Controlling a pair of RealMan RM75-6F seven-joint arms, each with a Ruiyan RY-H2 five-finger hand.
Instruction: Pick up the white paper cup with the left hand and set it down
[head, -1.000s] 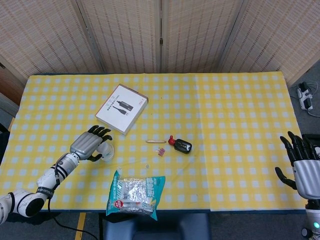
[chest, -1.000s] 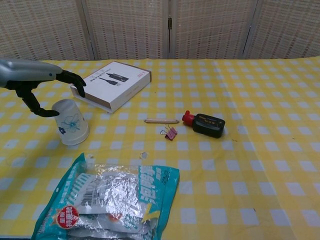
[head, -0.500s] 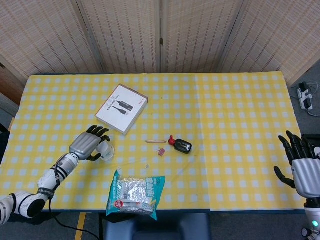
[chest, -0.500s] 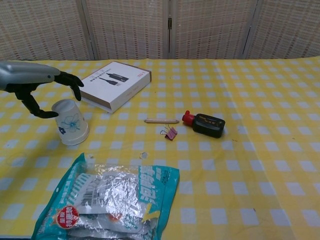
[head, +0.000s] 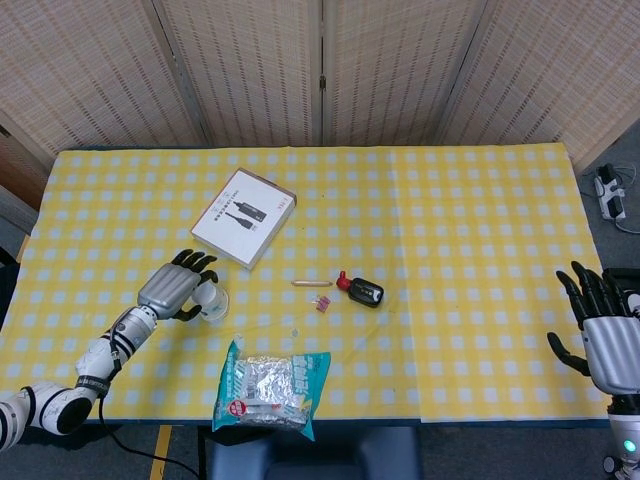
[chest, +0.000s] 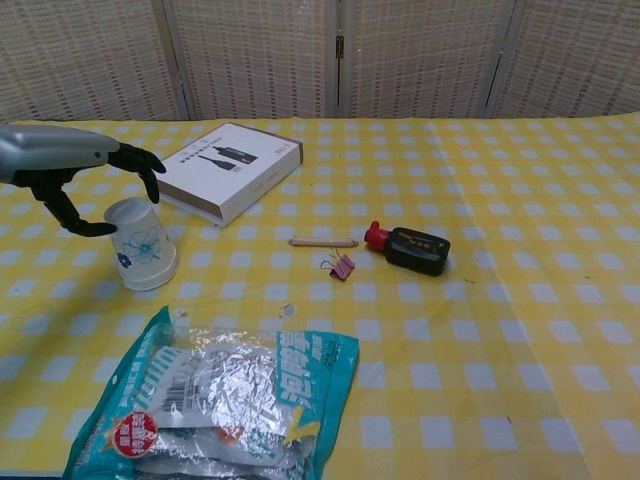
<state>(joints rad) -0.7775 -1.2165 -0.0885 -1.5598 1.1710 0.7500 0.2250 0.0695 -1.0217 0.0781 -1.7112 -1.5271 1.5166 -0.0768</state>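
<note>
The white paper cup, printed with a blue flower, stands upside down on the yellow checked table at the left. My left hand arches over its top with fingers spread. The thumb tip lies by the cup's upper left edge and the other fingers hang above and behind it; I cannot tell whether any of them touches the cup. My right hand hangs open past the table's right edge, seen only in the head view.
A white box lies just behind the cup. A pencil, a pink clip and a black bottle with a red cap lie mid-table. A foil snack bag sits at the front edge.
My left hand has barely moved, staying over the cup. The cup has stayed in place. The right hand has barely moved.
</note>
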